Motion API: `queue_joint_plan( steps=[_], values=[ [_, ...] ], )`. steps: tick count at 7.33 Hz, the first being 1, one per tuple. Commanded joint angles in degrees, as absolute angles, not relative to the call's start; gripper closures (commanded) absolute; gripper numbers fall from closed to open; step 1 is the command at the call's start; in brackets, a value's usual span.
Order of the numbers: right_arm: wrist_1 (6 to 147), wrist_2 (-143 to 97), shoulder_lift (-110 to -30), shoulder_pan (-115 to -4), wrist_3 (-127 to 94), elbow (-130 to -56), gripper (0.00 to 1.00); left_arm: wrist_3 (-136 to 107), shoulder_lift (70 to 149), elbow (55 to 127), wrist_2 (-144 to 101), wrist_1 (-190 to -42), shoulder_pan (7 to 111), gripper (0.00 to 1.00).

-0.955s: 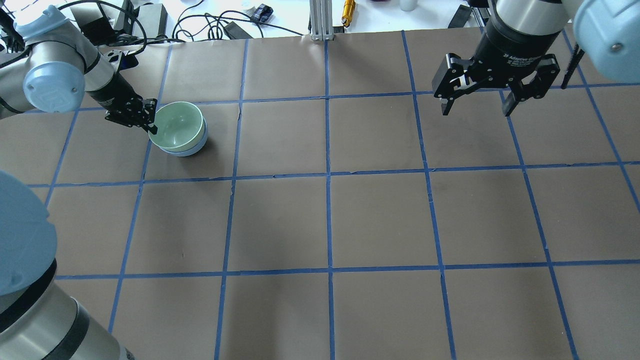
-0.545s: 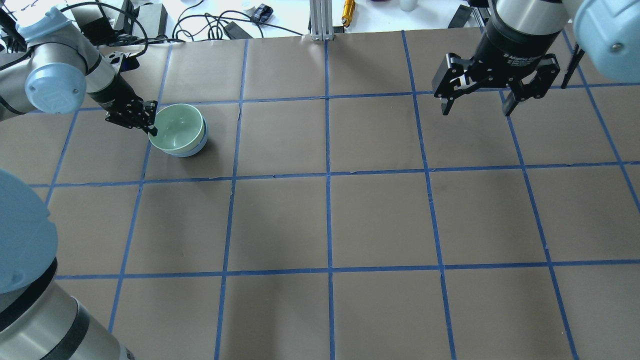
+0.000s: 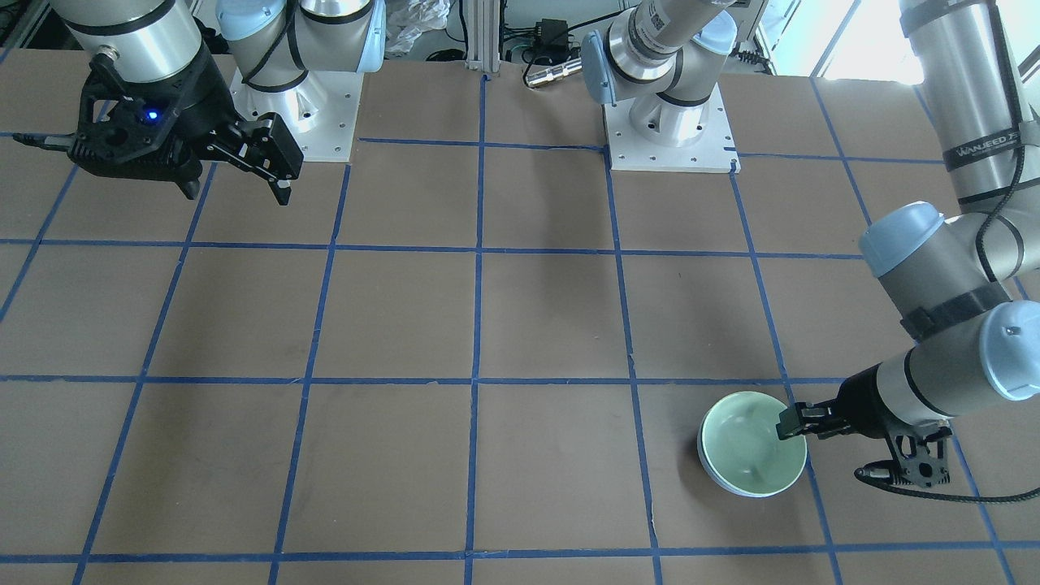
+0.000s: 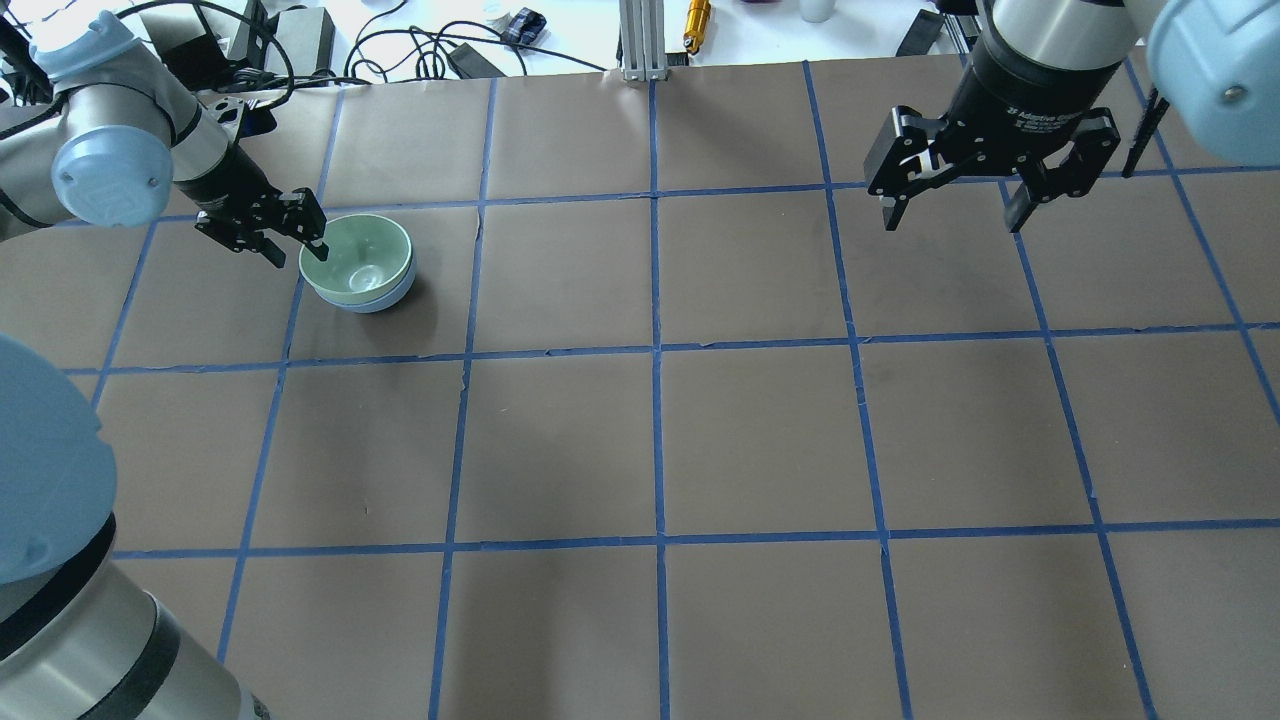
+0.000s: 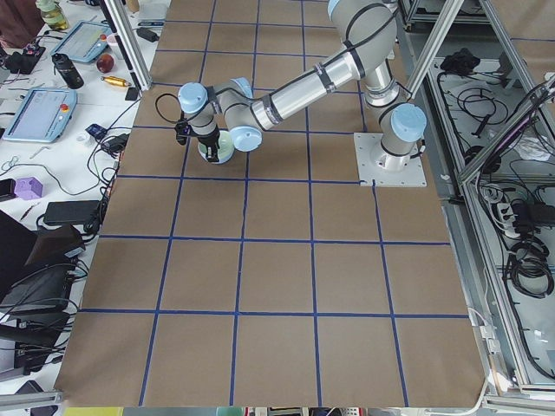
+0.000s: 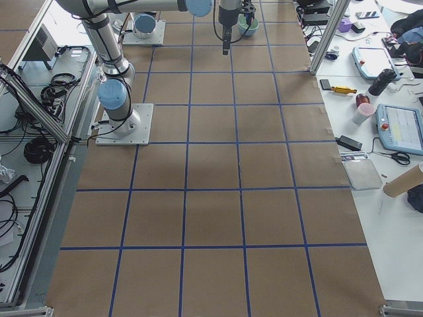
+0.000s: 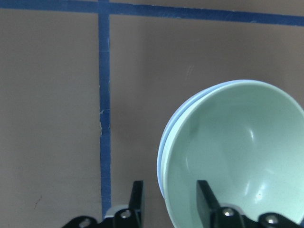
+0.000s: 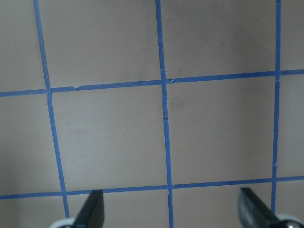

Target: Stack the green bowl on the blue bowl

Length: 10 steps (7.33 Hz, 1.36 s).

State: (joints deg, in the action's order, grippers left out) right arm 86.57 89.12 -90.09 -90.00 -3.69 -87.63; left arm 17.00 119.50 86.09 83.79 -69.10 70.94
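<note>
The green bowl (image 4: 358, 258) sits nested upright in the blue bowl (image 4: 368, 301) at the far left of the table; only the blue bowl's rim and lower side show. The stack also shows in the front view, green bowl (image 3: 751, 443) over blue bowl (image 3: 713, 478), and in the left wrist view (image 7: 237, 152). My left gripper (image 4: 298, 246) is open, one finger (image 7: 137, 199) outside the rim and one (image 7: 205, 197) inside, gripping nothing. My right gripper (image 4: 952, 222) hangs open and empty above the far right of the table.
Brown table with a blue tape grid (image 4: 655, 350). Cables and small items (image 4: 450, 50) and an aluminium post (image 4: 640, 40) lie past the far edge. The arms' base plates (image 3: 670, 134) stand at the robot's side.
My left gripper has opened off the green bowl's rim and shifted slightly away. The green bowl has settled lower into the blue bowl. The right arm has not moved.
</note>
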Motion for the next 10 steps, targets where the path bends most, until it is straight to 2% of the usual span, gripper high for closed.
queue_joint_plan(
  steps=[1, 4, 5, 6, 7, 10],
  values=[
    [86.6, 89.1, -90.1, -90.0, -3.7, -87.6, 0.00, 15.8, 115.5, 85.7, 85.2, -72.4, 72.8, 0.19],
    [86.6, 89.1, -90.1, -90.0, -3.7, -87.6, 0.00, 9.9, 104.6, 84.8, 87.8, -83.2, 79.0, 0.18],
    [86.6, 89.1, -90.1, -90.0, -3.7, -87.6, 0.00, 6.6, 101.3, 84.3, 88.0, -84.7, 83.4, 0.13],
    [86.7, 89.1, -90.1, -90.0, -3.7, -87.7, 0.00, 3.0, 98.6, 84.3, 88.1, -87.1, 87.3, 0.03],
    [86.6, 89.1, -90.1, -90.0, -3.7, -87.6, 0.00, -1.7, 97.1, 84.3, 88.2, -87.4, 90.0, 0.00],
    [86.6, 89.1, -90.1, -90.0, -3.7, -87.6, 0.00, -2.3, 92.3, 84.6, 88.7, -93.6, 92.2, 0.00]
  ],
)
